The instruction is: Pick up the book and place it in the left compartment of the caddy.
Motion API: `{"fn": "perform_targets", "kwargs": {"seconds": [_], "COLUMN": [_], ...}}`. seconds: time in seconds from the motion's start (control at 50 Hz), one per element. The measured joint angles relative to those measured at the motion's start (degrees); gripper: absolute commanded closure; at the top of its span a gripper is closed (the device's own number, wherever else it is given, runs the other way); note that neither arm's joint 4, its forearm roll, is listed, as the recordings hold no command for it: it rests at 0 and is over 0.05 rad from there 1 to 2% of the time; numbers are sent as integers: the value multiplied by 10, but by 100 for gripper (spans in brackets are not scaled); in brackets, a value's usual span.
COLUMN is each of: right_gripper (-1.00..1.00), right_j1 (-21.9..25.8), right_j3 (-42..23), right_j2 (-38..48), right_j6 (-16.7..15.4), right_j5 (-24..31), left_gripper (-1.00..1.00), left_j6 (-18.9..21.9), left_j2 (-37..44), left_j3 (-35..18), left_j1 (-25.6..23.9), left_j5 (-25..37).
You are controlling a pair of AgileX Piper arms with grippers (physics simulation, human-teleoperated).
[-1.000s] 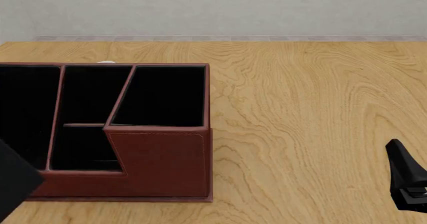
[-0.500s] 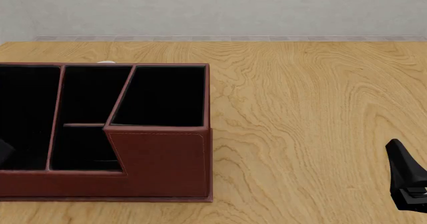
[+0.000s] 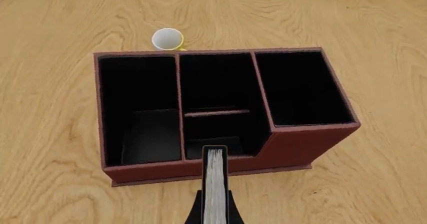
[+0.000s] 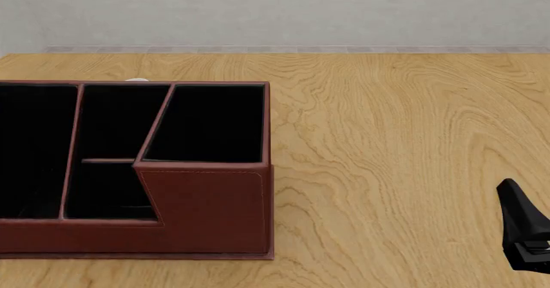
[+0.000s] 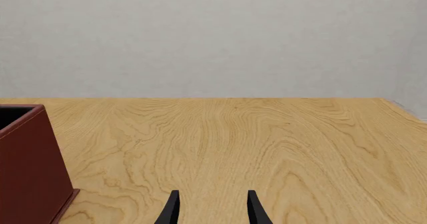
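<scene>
The book (image 3: 213, 176) shows its white page edge between black covers, with my left gripper (image 3: 213, 206) shut on it. It hangs above the near wall of the reddish-brown caddy (image 3: 303, 144), over the middle sections. The left compartment (image 3: 140, 103) is a long black-lined section just beside that spot. In the front view the caddy (image 4: 206, 204) and its left compartment (image 4: 30, 146) sit at the left edge; the book and left gripper are out of that view. My right gripper (image 5: 213, 209) is open with nothing between its fingers, low at the right (image 4: 526, 233).
A small white and yellow cup (image 3: 167, 38) stands just behind the caddy; only its rim (image 4: 136, 80) shows in the front view. Bare wooden table (image 4: 404, 146) stretches right of the caddy to the wall.
In the front view the black shape at the lower left edge has slid out of the frame to the left. The right gripper has stayed still.
</scene>
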Motion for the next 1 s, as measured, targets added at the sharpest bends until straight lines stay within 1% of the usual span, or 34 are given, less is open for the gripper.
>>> {"fn": "perform_targets", "kwargs": {"seconds": [0.24,0.52,1.0], "right_gripper": [-100,-100,-100], "right_j1": [0,0,0], "right_j3": [0,0,0], "right_j2": [0,0,0], "right_j6": [0,0,0], "right_j5": [0,0,0], "left_gripper": [100,100,100], "left_j6": [5,6,-1], "left_j2": [7,13,29], "left_j3": [-3,1,-6], "left_j1": [55,93,112], "left_j5": [0,0,0]}}
